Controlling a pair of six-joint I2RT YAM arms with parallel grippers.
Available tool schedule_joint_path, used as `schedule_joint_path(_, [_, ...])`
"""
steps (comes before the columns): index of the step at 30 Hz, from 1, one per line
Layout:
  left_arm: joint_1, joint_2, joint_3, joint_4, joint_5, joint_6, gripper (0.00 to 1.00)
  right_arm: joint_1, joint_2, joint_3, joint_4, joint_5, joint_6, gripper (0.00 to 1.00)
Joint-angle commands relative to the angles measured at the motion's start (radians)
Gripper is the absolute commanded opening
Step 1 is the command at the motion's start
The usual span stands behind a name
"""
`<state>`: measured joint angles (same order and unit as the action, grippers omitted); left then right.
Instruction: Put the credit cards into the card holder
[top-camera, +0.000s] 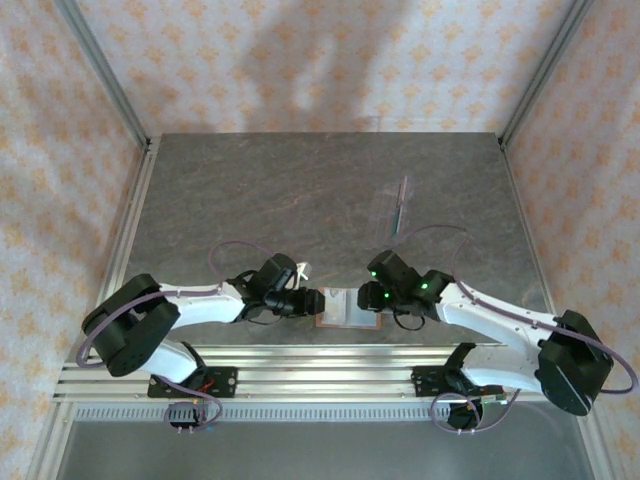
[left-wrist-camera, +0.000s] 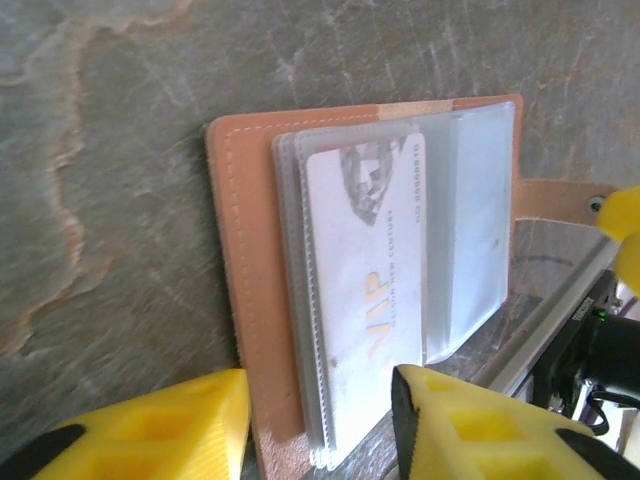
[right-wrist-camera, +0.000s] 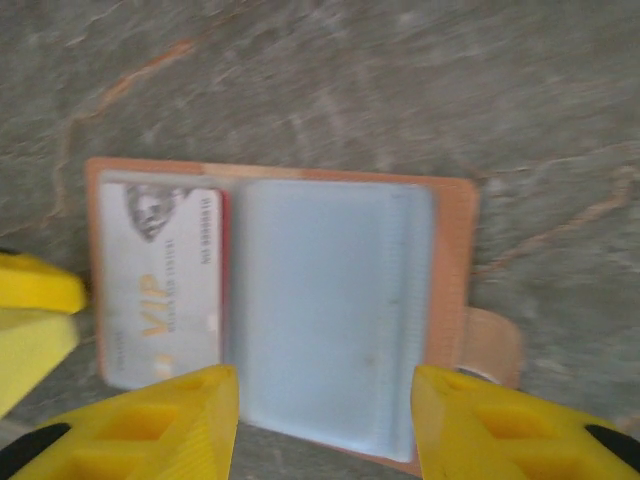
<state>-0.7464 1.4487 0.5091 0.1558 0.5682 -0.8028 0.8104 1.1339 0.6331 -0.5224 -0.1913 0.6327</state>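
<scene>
The reddish-brown card holder (top-camera: 350, 311) lies open and flat near the table's front edge, between my two grippers. In the left wrist view its leather cover (left-wrist-camera: 245, 250) holds clear sleeves, and the pale grey-blue card (left-wrist-camera: 365, 290) with gold "VIP" lettering sits among them. My left gripper (left-wrist-camera: 318, 425) is open, its yellow fingers (left-wrist-camera: 180, 430) on either side of that card's near end. The right wrist view shows the same card (right-wrist-camera: 160, 290) on the holder's left page. My right gripper (right-wrist-camera: 325, 420) hangs open over the sleeves (right-wrist-camera: 320, 310) of the right page, touching nothing. The black card is not clearly seen.
The holder's snap tab (right-wrist-camera: 495, 345) sticks out on its right side. A clear plastic stand (top-camera: 398, 200) with a thin dark sliver in it stands farther back, right of centre. The metal rail (top-camera: 330, 360) runs along the near edge just in front of the holder.
</scene>
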Motion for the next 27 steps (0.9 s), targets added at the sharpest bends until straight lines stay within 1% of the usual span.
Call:
schedule_joint_path(1, [0.003, -0.030, 0.040, -0.129, -0.072, 0.067, 0.48, -0.009, -0.011, 0.038, -0.141, 0.145, -0.026, 0.49])
schedule_joint_path(5, [0.003, -0.036, 0.038, -0.137, -0.096, 0.086, 0.53, -0.008, -0.009, 0.050, -0.188, 0.199, -0.036, 0.51])
schedule_joint_path(6, [0.003, -0.031, 0.042, -0.141, -0.093, 0.089, 0.52, -0.009, -0.011, 0.048, -0.201, 0.215, -0.034, 0.51])
schedule_joint_path(8, [0.002, -0.023, 0.046, -0.139, -0.082, 0.087, 0.48, -0.011, -0.017, 0.045, -0.221, 0.236, -0.031, 0.52])
schedule_joint_path(10, [0.001, -0.016, 0.040, -0.113, -0.076, 0.076, 0.48, -0.012, -0.030, 0.038, -0.225, 0.237, -0.034, 0.52])
schedule_joint_path(12, [0.001, -0.006, 0.041, -0.099, -0.067, 0.074, 0.48, -0.016, -0.041, 0.020, -0.212, 0.220, -0.036, 0.47])
schedule_joint_path(14, [0.001, 0.005, 0.052, -0.105, -0.061, 0.075, 0.48, -0.023, -0.048, 0.007, -0.199, 0.205, -0.030, 0.45])
schedule_joint_path(17, [0.001, 0.010, 0.055, -0.087, -0.054, 0.067, 0.48, -0.030, -0.057, -0.014, -0.158, 0.149, -0.040, 0.36])
schedule_joint_path(19, [0.001, 0.024, 0.066, -0.080, -0.043, 0.072, 0.49, -0.033, -0.062, -0.035, -0.117, 0.121, -0.047, 0.27])
schedule_joint_path(21, [0.002, 0.039, 0.083, -0.089, -0.034, 0.075, 0.49, -0.038, -0.062, -0.048, -0.087, 0.107, -0.050, 0.20])
schedule_joint_path(23, [-0.001, 0.042, 0.078, -0.061, -0.033, 0.059, 0.49, -0.039, -0.061, -0.053, -0.062, 0.091, -0.061, 0.21])
schedule_joint_path(25, [0.000, 0.045, 0.073, -0.038, -0.030, 0.050, 0.49, -0.040, -0.064, -0.050, -0.056, 0.078, -0.067, 0.34])
schedule_joint_path(27, [-0.001, 0.047, 0.081, -0.053, -0.027, 0.054, 0.48, -0.040, -0.083, -0.045, -0.070, 0.078, -0.068, 0.38])
